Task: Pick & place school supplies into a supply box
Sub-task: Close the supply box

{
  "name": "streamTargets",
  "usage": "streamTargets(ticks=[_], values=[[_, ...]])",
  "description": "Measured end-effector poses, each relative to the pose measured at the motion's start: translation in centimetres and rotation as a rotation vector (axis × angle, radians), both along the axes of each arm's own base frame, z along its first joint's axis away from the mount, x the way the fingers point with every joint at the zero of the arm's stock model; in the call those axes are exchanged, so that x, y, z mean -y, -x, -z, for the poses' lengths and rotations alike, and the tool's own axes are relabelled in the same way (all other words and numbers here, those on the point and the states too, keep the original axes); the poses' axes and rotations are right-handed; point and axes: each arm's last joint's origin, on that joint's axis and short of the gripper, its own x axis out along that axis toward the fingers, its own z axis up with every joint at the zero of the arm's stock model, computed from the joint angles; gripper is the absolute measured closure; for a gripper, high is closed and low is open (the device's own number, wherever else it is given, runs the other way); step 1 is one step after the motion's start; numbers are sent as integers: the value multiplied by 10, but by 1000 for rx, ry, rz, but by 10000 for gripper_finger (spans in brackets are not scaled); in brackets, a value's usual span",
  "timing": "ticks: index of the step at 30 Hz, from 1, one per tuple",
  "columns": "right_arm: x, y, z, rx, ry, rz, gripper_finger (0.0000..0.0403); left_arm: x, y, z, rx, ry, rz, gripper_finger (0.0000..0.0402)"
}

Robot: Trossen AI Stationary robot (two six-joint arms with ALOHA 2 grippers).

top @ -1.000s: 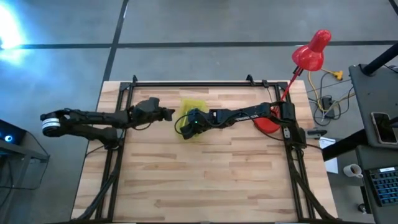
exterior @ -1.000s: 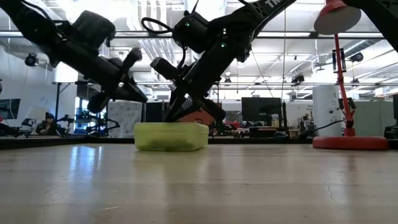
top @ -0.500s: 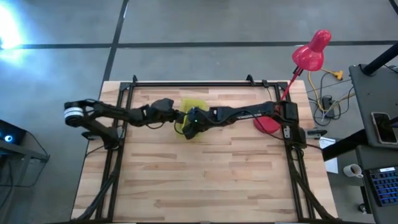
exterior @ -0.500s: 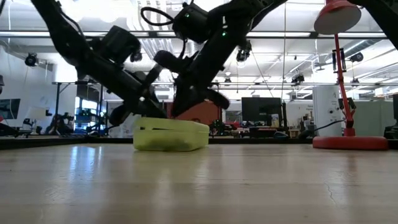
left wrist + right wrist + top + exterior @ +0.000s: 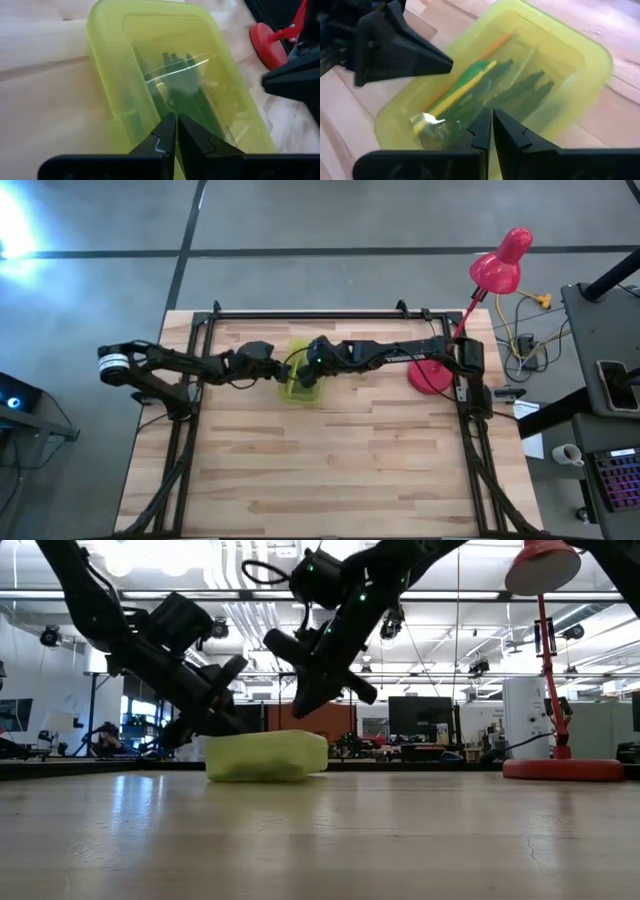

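- From my left wrist camera I have the left gripper pinched fully together with nothing between its fingers, its tips right at the near edge of the supply box, which lies just ahead of them.
- The box's long axis runs away from those fingers; its translucent lid looks down, though from here I can't be sure it is latched.
- Through the right wrist camera the right gripper is likewise pinched together and holding nothing, poised just over the box.
- Inside the box I make out dark pens, a yellow marker and a green marker lying lengthwise.
- From overhead, the box sits between the two grippers, left tips touching or nearly touching one side, right gripper above the other. The left looks the lower and closer of the two.
- The low view agrees: the left gripper is down beside the box, the right clearly above it.
- Beyond the box, well apart on the right arm's side, stands the pink desk lamp; I see nothing in the way.
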Motion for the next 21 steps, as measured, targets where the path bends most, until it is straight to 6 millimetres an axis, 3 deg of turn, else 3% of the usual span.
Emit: streamTargets(ticks=[3,9,15,21], values=[[9,-2,8,9,-40,-11,390,2,4,-9,55,-12,-1,396],[15,-5,25,-4,-96,-39,390,3,16,-46,157,-171,-10,396],[14,-7,38,-27,-122,-52,390,7,40,-44,22,-199,-55,396],[14,-7,29,-14,-110,-60,390,11,48,-32,21,-145,-69,396]])
